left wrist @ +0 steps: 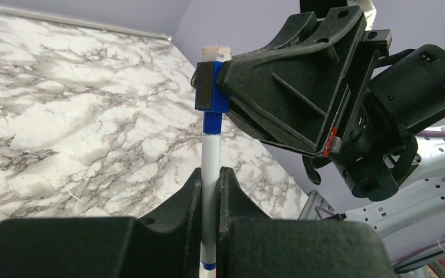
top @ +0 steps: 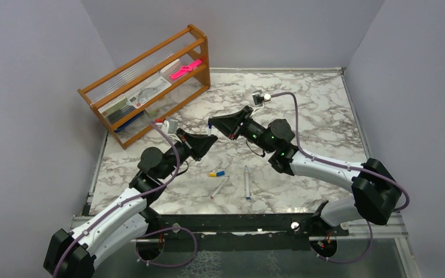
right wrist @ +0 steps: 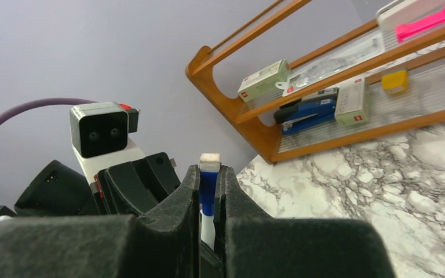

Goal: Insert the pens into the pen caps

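My left gripper (top: 207, 141) is shut on a white-barrelled pen (left wrist: 210, 159) and holds it above the table. My right gripper (top: 212, 124) is shut on a blue pen cap (right wrist: 208, 184) with a white end. The pen's blue neck meets the cap's open end (left wrist: 212, 110), and the two grippers are tip to tip. The left wrist view shows my left gripper (left wrist: 210, 174) clamped on the barrel. The right wrist view shows my right gripper (right wrist: 208, 172) clamped on the cap. Two more pens lie on the marble, one red-tipped (top: 219, 187) and one blue-tipped (top: 247, 183). A yellow cap (top: 212, 174) and a blue cap (top: 221, 172) lie end to end.
A wooden rack (top: 200, 55) stands at the back left and holds a flat pink object (top: 185, 68), a stapler and boxes. Grey walls close off the marble table (top: 318, 116) on three sides. A black rail runs along the near edge.
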